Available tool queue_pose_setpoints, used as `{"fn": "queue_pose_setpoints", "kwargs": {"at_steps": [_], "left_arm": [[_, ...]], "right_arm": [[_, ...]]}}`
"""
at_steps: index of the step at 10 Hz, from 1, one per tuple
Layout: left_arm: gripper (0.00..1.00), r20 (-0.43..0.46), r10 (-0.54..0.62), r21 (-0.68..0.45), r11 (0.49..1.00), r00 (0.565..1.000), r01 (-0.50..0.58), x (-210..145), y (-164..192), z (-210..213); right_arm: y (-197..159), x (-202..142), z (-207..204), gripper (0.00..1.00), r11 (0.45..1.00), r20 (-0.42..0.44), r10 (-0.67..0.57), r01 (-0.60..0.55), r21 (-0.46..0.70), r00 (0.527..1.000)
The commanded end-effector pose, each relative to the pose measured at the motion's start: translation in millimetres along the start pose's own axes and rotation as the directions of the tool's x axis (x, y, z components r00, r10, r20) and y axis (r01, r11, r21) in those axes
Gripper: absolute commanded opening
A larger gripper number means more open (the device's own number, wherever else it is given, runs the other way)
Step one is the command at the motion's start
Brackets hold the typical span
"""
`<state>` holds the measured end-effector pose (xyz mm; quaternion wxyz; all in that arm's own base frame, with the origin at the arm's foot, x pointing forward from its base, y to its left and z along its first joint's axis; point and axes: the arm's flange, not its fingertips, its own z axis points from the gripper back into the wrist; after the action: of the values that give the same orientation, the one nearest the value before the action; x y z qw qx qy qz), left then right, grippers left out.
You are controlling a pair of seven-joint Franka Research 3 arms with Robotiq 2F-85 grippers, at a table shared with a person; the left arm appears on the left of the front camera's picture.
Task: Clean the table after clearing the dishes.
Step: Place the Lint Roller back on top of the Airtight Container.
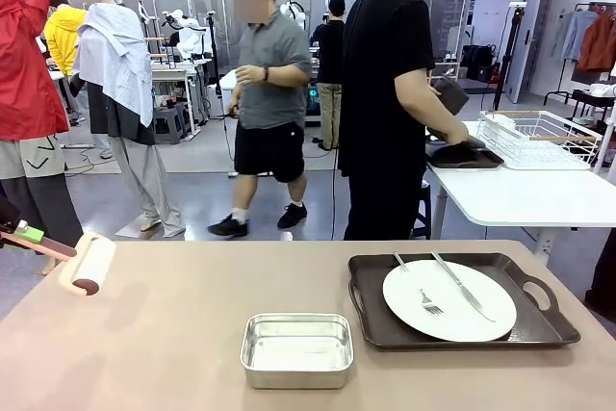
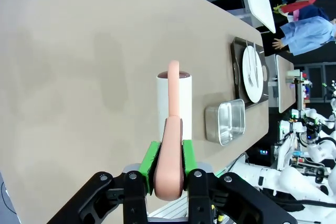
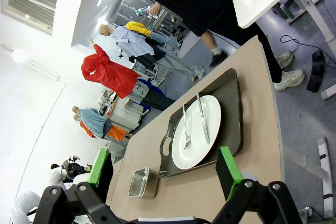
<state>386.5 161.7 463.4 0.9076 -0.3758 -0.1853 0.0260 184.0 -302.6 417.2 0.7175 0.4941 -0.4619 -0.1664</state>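
So the table (image 1: 173, 334) isn't ready for a full wipe. One plate (image 1: 449, 299) is sitting on its dark tray (image 1: 553, 329) on the robot's right half, with the fork (image 1: 420, 294) and knife (image 1: 464, 288) lying across it. The tray's long side is running left to right along the table, handles at the short ends. A steel tin (image 1: 296, 348) is sitting just beside its left end, a bit closer to the robot.

That whole set is lying straight out ahead of the right gripper (image 3: 164, 169), which is hanging above that end with its fingers spread wide and nothing between them. I'm guessing that's the arm placed to deal with the tray.

The left gripper (image 2: 169, 161) is clamping the pink handle of a lint roller (image 1: 91, 265), with the handle running out along the fingers and the white roll beyond the tips. It's hovering over the far left corner, well apart from the tray, and I can't tell if the roll is touching the top.

The person (image 1: 385, 103) is standing at the white table (image 1: 520, 199) past the far edge, hands on something dark. Rolling from the left looks fine, but the right half is waiting on that tray.
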Motion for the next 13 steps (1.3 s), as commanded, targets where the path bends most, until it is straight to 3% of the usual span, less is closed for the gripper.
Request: {"fn": "queue_pose_setpoints", "kwargs": {"at_steps": [1,2,3,5,6,9,10,13], "left_arm": [[0.23,0.000,0.000,0.000,1.000,1.000,0.000,0,0,0],[0.23,-0.089,-0.152,0.062,0.985,0.984,0.158,12,-46,-5],[0.23,-0.173,-0.291,0.102,0.945,0.941,0.311,19,-100,-17],[0.23,-0.422,-0.505,0.126,0.790,0.753,0.600,18,-203,-69],[0.23,-0.490,-0.559,0.103,0.725,0.669,0.681,14,-239,-87],[0.23,-0.647,-0.635,0.013,0.544,0.422,0.839,12,-330,-150],[0.23,-0.675,-0.646,0.015,0.472,0.357,0.882,19,-362,-180],[0.23,-0.727,-0.655,-0.069,0.365,0.203,0.929,19,-416,-242]], "right_arm": [[3,-3,-1,1.00,1.000,0.015,0.019,-0.019,0.012,1.000],[3,-3,-1,1.00,1.000,0.015,0.019,-0.019,0.012,1.000],[3,-3,-1,1.00,1.000,0.015,0.019,-0.019,0.012,1.000],[3,-3,-1,1.00,1.000,0.015,0.019,-0.019,0.012,1.000],[3,-3,-1,1.00,1.000,0.015,0.019,-0.019,0.012,1.000],[3,-3,-1,1.00,1.000,0.015,0.019,-0.019,0.012,1.000],[3,-3,-1,1.00,1.000,0.015,0.019,-0.019,0.012,1.000],[3,-3,-1,1.00,1.000,0.015,0.019,-0.019,0.012,1.000]]}}
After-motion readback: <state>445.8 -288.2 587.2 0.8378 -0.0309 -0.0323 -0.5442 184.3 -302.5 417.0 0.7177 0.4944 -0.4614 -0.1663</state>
